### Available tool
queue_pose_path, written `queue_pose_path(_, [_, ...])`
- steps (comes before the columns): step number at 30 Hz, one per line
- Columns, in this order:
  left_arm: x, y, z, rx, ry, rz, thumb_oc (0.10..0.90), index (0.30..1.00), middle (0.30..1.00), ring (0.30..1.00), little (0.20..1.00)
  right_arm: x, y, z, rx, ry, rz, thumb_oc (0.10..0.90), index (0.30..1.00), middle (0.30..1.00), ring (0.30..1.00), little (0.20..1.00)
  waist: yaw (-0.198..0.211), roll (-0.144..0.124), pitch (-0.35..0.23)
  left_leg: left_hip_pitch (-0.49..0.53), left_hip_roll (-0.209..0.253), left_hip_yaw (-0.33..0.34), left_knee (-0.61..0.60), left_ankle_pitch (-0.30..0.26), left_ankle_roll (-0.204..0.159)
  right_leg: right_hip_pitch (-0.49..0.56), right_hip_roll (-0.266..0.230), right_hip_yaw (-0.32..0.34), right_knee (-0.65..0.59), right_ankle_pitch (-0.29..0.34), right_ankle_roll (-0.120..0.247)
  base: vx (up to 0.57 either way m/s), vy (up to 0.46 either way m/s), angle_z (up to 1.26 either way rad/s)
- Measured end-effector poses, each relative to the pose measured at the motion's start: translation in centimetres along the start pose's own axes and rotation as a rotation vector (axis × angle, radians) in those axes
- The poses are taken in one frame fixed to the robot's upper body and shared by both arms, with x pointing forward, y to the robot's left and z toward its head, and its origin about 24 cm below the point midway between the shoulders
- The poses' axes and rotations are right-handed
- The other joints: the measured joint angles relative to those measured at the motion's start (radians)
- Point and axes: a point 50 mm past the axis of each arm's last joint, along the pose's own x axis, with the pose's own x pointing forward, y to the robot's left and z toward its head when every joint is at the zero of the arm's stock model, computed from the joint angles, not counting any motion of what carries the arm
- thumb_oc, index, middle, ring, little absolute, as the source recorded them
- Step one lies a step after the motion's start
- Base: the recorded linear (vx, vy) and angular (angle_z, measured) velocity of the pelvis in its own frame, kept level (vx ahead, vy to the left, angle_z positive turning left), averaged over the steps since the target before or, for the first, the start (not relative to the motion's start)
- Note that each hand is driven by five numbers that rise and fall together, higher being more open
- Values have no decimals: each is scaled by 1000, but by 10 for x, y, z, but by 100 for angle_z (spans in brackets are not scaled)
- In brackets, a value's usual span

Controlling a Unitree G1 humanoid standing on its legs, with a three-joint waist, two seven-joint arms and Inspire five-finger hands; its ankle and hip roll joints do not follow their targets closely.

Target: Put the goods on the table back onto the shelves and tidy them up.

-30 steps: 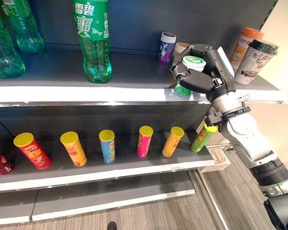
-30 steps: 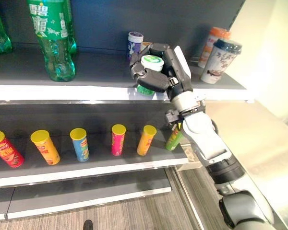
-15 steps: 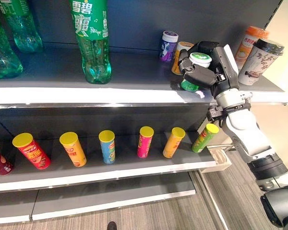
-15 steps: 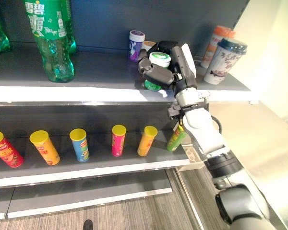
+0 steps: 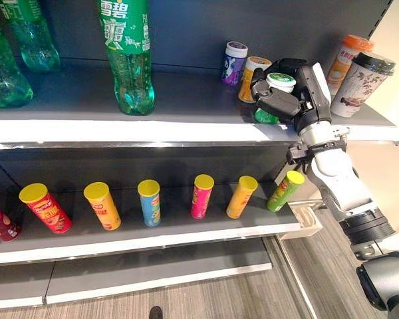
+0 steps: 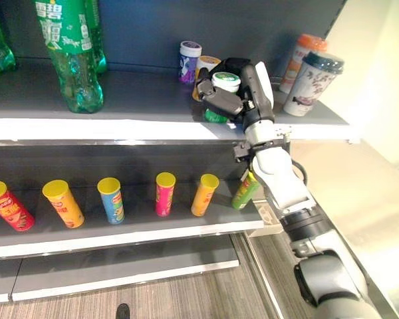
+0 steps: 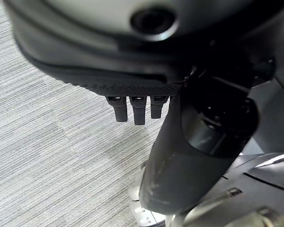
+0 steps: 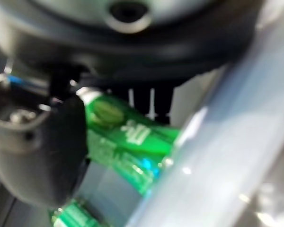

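Right hand [image 5: 282,103] on the top shelf [image 5: 186,126]
Fingers clamped round a small green white-lidded tub [image 5: 277,86], beside the orange tub [image 5: 253,70]; bare shelf leftward

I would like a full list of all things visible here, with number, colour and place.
green bottles: three or more, top shelf, left part
small purple jar: one, top shelf, at the back
small orange jar: one, beside the purple one
small green jar: one, white lid, top shelf, inside the right hand
tall cups: two, orange lid and dark lid, top shelf, right end
crisp tubes: seven, mixed colours, yellow lids where visible, middle shelf
right hand: curled round the green jar
left hand: hanging over grey floor
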Motion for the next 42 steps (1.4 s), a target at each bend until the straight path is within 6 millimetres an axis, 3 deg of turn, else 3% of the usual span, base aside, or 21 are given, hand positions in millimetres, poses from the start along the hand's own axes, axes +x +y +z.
queue_pose_path(3, [-1, -2, 1, 14, -27, -6, 800, 900, 900, 900, 900, 0, 1, 1, 0, 1, 3, 800, 900, 900, 900, 900, 0, 7, 5, 4, 1, 0, 0, -2, -3, 0, 0, 1, 0, 0, 0, -24, 8, 0])
queue_pose_path(7, [-13, -4, 2, 98, -151, -49, 800, 900, 900, 900, 900, 3, -9, 5, -38, -2, -17, 800, 900, 900, 900, 900, 11, 32, 22, 4, -1, -2, 0, 2, 0, 2, 0, 0, -3, 0, 0, -40, 20, 2])
queue_pose_path(10, [-14, -4, 6, 67, -165, -80, 800, 900, 900, 900, 900, 5, -14, 9, -66, -13, -53, 800, 900, 900, 900, 900, 16, 54, 31, 4, -1, -3, 0, 2, -2, 3, 0, 0, -5, 1, 1, 0, 0, 0])
queue_pose_path(12, [-13, -4, 6, 68, -163, -80, 800, 900, 900, 900, 900, 5, -16, 10, -78, -19, -69, 800, 900, 900, 900, 900, 15, 53, 31, 4, 0, -3, 0, 2, -2, 3, 2, 0, -7, 1, 0, -16, -9, 0])
queue_pose_path(17, [-6, -9, -19, -29, -6, -55, 800, 900, 900, 900, 900, 6, -24, 13, -108, -35, -115, 800, 900, 900, 900, 900, -2, 39, 38, -8, 0, -10, 4, 5, -4, 0, 5, -3, -9, 1, 1, -15, -17, 3])
queue_pose_path(19, [-7, -20, -20, -8, 2, -90, 800, 900, 900, 900, 900, 5, -39, 18, -171, -47, -135, 800, 900, 900, 900, 900, 2, 26, 43, -10, -3, -13, 5, 11, -6, 2, 6, -5, -9, 1, 1, 1, -9, 4])
queue_pose_path(24, [-6, -18, -11, -2, -40, -78, 800, 900, 900, 900, 900, 5, -59, 29, -186, -80, -204, 800, 900, 900, 900, 900, -2, 26, 43, -4, 1, -12, 1, 11, -7, 5, 11, -2, -9, 1, 0, 1, -4, -1])
queue_pose_path(36, [-7, -20, -14, -7, -30, -79, 800, 900, 900, 900, 900, 1, -55, 73, 46, -286, -164, 800, 900, 900, 900, 900, -18, 28, 43, 0, 2, -10, 2, 5, -7, 6, 12, -1, -11, 0, 0, 0, -2, 0])
queue_pose_path(42, [-6, -21, -16, -12, -15, -79, 800, 900, 900, 900, 900, -2, -67, 89, 65, -333, -117, 800, 900, 900, 900, 900, -28, 26, 42, 8, 2, -9, 2, 5, -7, 13, 12, 0, -10, 0, 0, 0, 0, 0])
